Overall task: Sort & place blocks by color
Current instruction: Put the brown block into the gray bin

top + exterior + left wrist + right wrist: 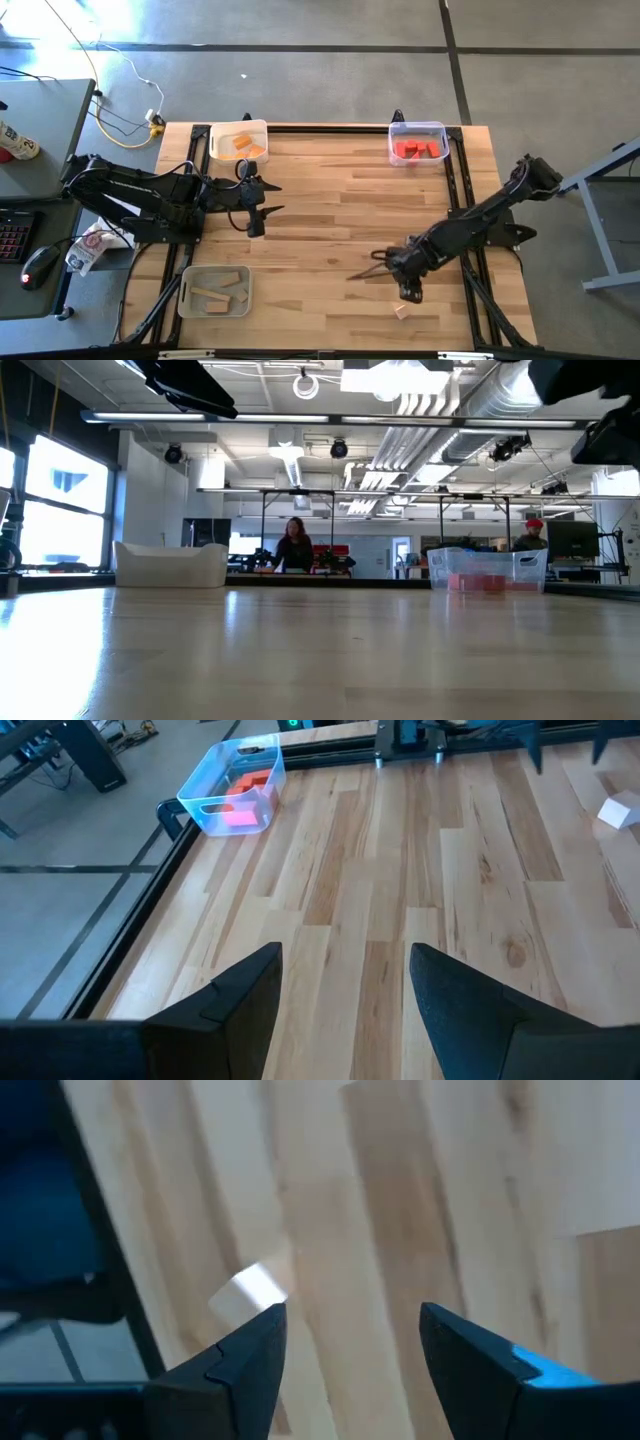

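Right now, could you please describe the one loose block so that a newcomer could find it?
Seen from above, start at the table's bottom edge, right of middle, just under the right gripper. There lies one small tan cube. Every other block sits in a tray; this one alone rests on bare wood.

**Both arms out over the desk, jaws apart**

Left arm reaches in from the left edge of the high view, stretched almost level toward the middle, and its left gripper [268,198] hangs at centre-left with jaws standing open, nothing between them. Over on the right, the right arm comes down diagonally from the upper right, elbow bent, and the right gripper [362,272] sits low at lower right, jaws parted and empty too.
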Motion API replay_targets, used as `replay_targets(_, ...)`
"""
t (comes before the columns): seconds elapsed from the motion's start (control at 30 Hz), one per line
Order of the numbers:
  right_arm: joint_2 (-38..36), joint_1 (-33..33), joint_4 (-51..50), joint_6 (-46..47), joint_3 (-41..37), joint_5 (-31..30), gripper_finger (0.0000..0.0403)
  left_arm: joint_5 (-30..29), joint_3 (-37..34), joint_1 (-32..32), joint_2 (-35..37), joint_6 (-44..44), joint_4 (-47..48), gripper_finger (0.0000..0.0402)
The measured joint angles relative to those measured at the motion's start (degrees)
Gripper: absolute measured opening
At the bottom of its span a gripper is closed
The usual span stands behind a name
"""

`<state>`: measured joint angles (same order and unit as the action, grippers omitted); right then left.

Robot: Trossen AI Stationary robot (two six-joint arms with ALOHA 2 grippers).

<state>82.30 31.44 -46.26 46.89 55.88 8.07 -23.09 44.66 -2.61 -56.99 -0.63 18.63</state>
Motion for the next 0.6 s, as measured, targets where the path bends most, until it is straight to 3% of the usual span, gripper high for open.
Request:
replay_targets(0.33, 0.0, 10.7, 2.0, -2.3, 0.0, -10.2, 0.0213, 0.0, 0.0, 0.0, 0.0, 0.5, 0.0, 0.0207)
replay_targets(0.6, 1.6, 16.1, 9.7, -3.0, 0.0, -15.6, 0.0213, 0.0, 0.0, 0.0, 0.0, 0.5, -0.5, 0.0207)
